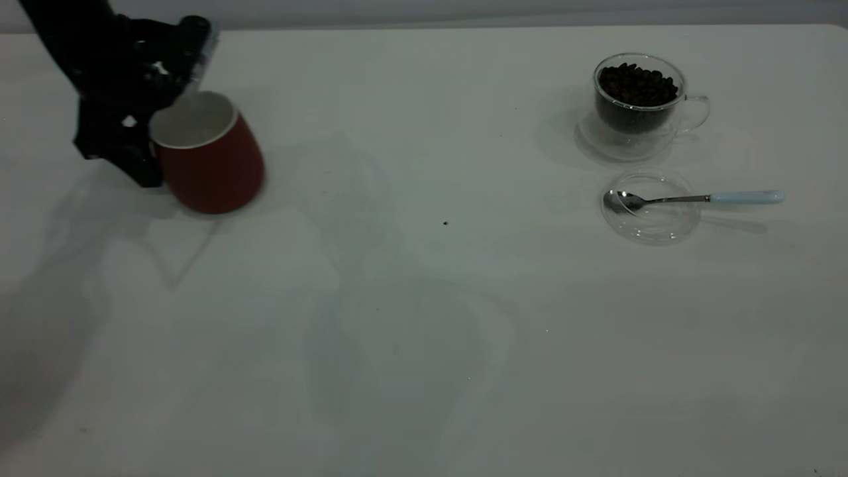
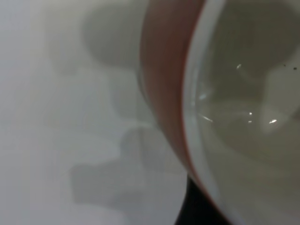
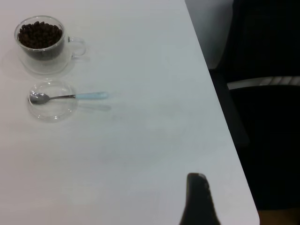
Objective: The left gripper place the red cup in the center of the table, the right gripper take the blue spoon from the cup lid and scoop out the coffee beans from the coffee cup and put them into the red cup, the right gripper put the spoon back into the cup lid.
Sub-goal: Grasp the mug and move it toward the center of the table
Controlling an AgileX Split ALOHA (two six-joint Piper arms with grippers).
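Exterior: you've got a plain white table (image 1: 424,331) with soft shadows across it, a pale wall strip along the far edge, and one dark speck (image 1: 445,223) near the middle. The left gripper (image 1: 142,129) sits at the far left, open, right beside the red cup (image 1: 211,159). The cup is tilted, its white inside facing up and toward the arm, still well left of center. On the right, the glass coffee cup (image 1: 637,99) is full of coffee beans (image 1: 637,83), handle pointing right. Just in front of it lies the clear cup lid (image 1: 652,209), with the blue spoon (image 1: 695,199) resting bowl-down in it (handle sticks out over the rim to the right).

Left wrist: you only see the cup's red wall and white rim up close, glossy interior, one dark fingertip (image 2: 194,206) against the rim, and shadows on the table behind.

Right wrist: the right gripper is back near the table edge, well apart from the coffee cup, lid and spoon. Only one dark fingertip (image 3: 199,201) shows, so you can't tell its state. This view alone shows the room: the table's edge and a dark chair (image 3: 262,93) beside it.
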